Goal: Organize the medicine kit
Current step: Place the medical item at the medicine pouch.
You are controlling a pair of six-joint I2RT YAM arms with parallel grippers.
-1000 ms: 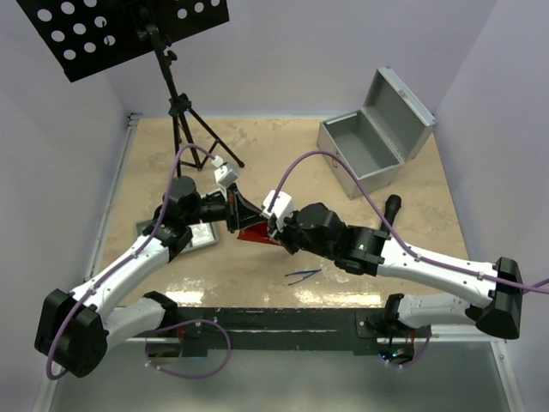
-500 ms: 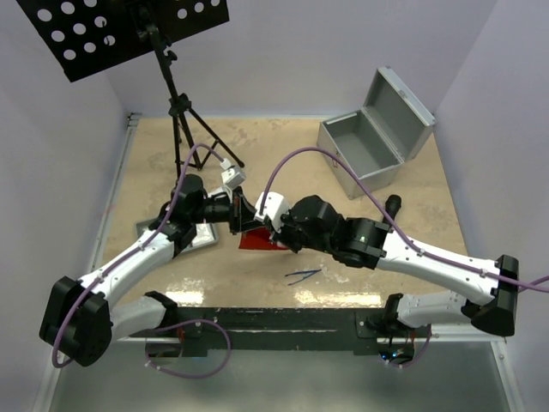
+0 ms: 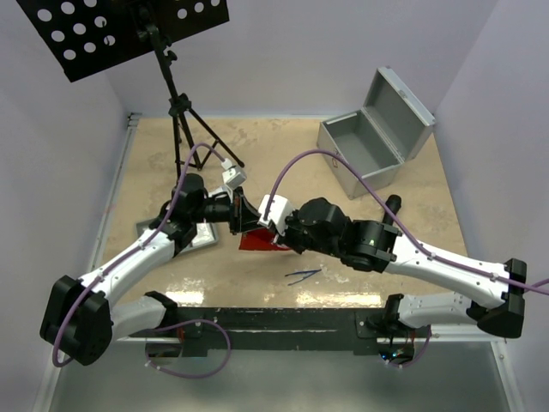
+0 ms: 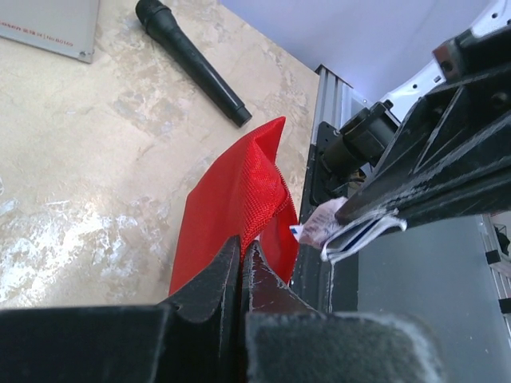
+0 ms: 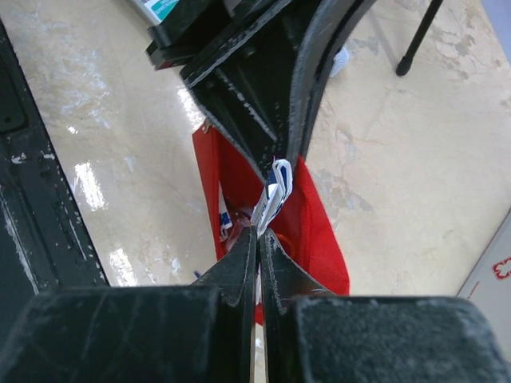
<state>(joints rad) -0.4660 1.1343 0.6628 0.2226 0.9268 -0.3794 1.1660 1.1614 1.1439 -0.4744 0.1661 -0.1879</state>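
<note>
The red pouch [image 3: 256, 239] hangs lifted off the table's middle, its mouth held open. My left gripper [image 3: 244, 220] is shut on the pouch's upper edge [image 4: 242, 241]; the red mesh [image 4: 235, 191] bunches between its fingers. My right gripper [image 3: 274, 228] is shut on a small stack of white and blue packets [image 5: 274, 191], its tips [image 5: 259, 230] right over the open pouch [image 5: 323, 219]. More small supplies show inside the pouch. The silver-grey metal case [image 3: 367, 148] stands open at the back right. A grey tray [image 3: 196, 234] lies under the left arm, partly hidden.
Blue tweezers [image 3: 303, 275] lie near the front edge. A black cylinder [image 3: 392, 209] lies right of the grippers, also in the left wrist view [image 4: 192, 60]. The black tripod stand [image 3: 182, 116] rises at the back left, with one leg [image 5: 417, 36] near the pouch.
Both grippers and the pouch have barely moved. The left forearm has shifted only slightly. Both grips are unchanged.
</note>
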